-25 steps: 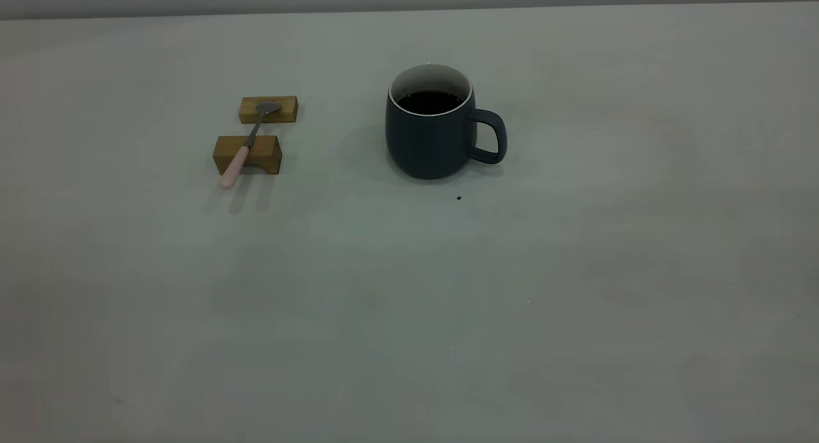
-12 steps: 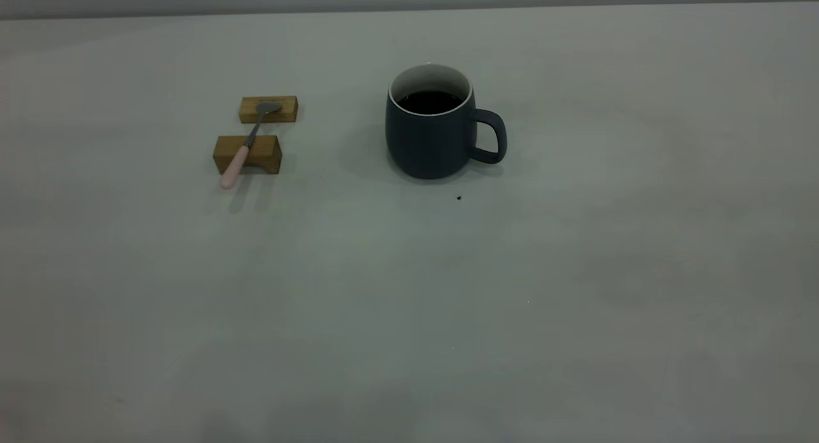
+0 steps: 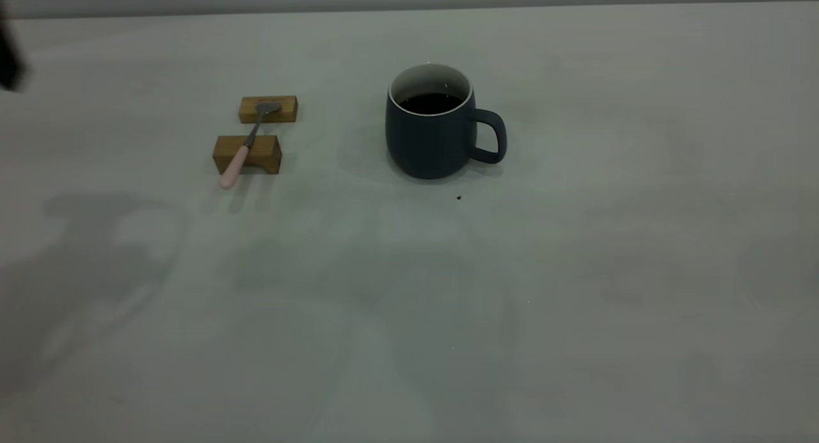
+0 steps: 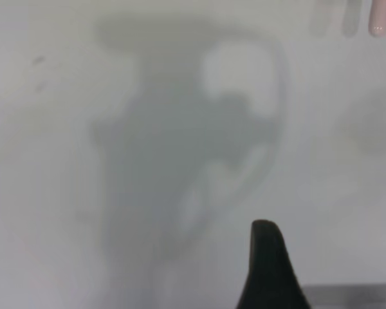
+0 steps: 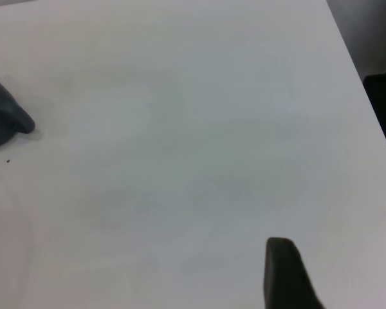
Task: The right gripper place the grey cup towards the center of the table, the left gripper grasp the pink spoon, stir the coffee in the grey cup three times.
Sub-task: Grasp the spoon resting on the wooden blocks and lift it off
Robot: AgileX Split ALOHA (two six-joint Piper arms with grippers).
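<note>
Your right tool [image 5: 284, 277] hung over bare counter [image 3: 576, 289] on the right side. It had nothing in it that showed, and you couldn't tell how far open it was. The grey cup [image 3: 430, 132] stood upright, well away toward the middle. Its loop handle [image 3: 491, 136] pointed to the right arm's side, so that arm was the nearer one for the cup, with open counter all the way between. The coffee [image 3: 431, 102] sat below the rim, and a small speck [image 3: 459, 198] lay just in front of the cup. Your left tool [image 4: 270, 270] hovered above its own shadow, wide open, nothing held. The pink spoon [image 3: 246, 142] lay ahead of it, only the handle tip showing in the wrist view. It lay across two wooden blocks [image 3: 247, 153]. The long axis ran diagonally, bowl on the far block and pink handle overhanging the near one toward the left arm. The handle end looked clear for a grasp, and the cup was well apart to the spoon's right.
</note>
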